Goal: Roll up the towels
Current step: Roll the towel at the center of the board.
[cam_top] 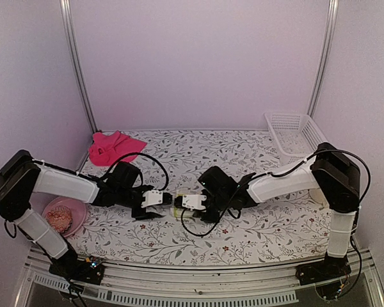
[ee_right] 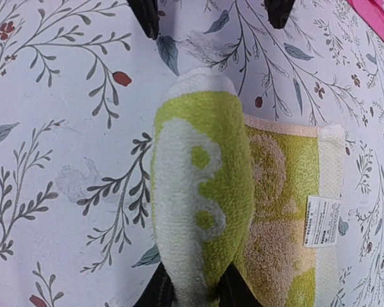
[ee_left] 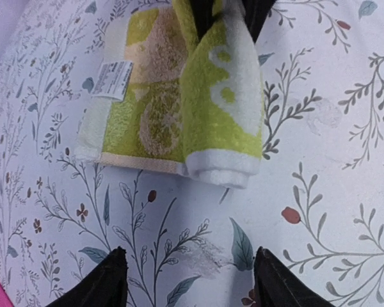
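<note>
The yellow-green towel (ee_left: 173,109) lies on the floral table, its near part wound into a roll (ee_right: 198,185) and its flat part with a white label (ee_right: 321,220) beside it. My right gripper (ee_right: 196,289) is shut on one end of the roll, a black finger on each side. My left gripper (ee_left: 192,272) stands open just short of the roll's other end, touching nothing. From above the two grippers (cam_top: 159,204) (cam_top: 182,203) face each other at mid-table with the towel (cam_top: 177,210) between them. The pink towel (cam_top: 112,147) lies crumpled at the far left.
A pink bowl (cam_top: 78,217) holding a knobbly brownish thing sits at the near left beside the left arm. A white slatted basket (cam_top: 294,133) stands at the far right. Walls close the table on three sides.
</note>
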Controlling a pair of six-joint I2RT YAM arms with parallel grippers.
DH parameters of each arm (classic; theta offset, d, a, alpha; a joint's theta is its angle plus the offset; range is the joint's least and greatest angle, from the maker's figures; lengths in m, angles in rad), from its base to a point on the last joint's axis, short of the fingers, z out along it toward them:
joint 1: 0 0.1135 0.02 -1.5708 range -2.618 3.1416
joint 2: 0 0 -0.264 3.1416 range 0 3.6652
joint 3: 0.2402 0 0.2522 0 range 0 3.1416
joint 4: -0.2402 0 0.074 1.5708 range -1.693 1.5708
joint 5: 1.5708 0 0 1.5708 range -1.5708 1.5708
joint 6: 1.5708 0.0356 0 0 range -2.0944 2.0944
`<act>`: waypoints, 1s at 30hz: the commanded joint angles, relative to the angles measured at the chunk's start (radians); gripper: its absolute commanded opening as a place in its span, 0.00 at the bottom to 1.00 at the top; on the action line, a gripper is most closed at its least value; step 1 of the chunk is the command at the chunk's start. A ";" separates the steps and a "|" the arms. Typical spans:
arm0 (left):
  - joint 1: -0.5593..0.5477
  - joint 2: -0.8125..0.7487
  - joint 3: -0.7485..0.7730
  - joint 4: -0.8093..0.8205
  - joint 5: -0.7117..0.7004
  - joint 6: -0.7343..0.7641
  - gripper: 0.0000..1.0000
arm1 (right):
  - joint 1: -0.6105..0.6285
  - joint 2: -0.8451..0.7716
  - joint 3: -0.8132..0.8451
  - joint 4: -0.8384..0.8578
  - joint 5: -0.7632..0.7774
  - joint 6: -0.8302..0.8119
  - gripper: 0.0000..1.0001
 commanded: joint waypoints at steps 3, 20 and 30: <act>0.007 -0.109 -0.170 0.306 0.013 0.107 0.64 | -0.061 0.093 0.144 -0.291 -0.243 0.115 0.23; -0.211 -0.083 -0.363 0.782 -0.255 0.225 0.55 | -0.168 0.299 0.471 -0.642 -0.556 0.203 0.24; -0.290 0.077 -0.307 0.913 -0.366 0.238 0.55 | -0.178 0.327 0.504 -0.688 -0.627 0.190 0.25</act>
